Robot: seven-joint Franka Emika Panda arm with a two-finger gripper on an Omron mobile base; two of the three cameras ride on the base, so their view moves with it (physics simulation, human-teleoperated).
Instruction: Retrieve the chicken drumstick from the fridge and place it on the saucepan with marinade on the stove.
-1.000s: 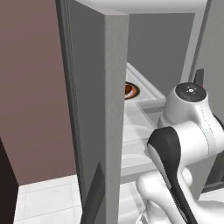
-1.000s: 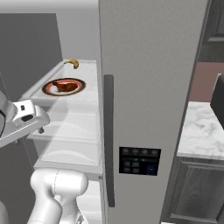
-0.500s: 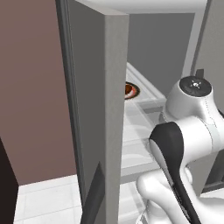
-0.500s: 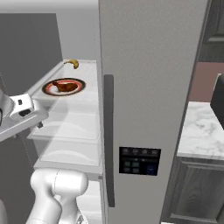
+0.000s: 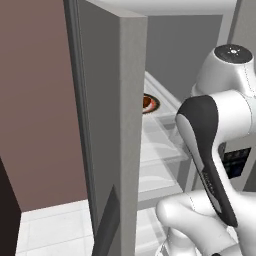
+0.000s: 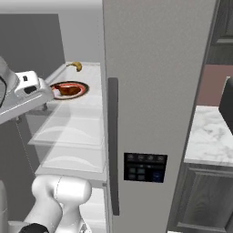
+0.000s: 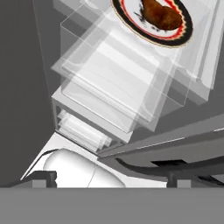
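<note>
step: reaching into the tall light-grey fridge (image 6: 154, 91) | target: reddish-brown chicken drumstick (image 7: 161, 14) on the round white red-rimmed plate (image 7: 173, 38), upper clear shelf, 1 o'clock in the hand view | fingers (image 7: 111, 178): spread wide, empty | tip: come down over the meat's fat end, skip the rim

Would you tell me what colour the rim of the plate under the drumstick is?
Dark red, almost black at the edge, around a white plate; the hand view shows it best.
</note>
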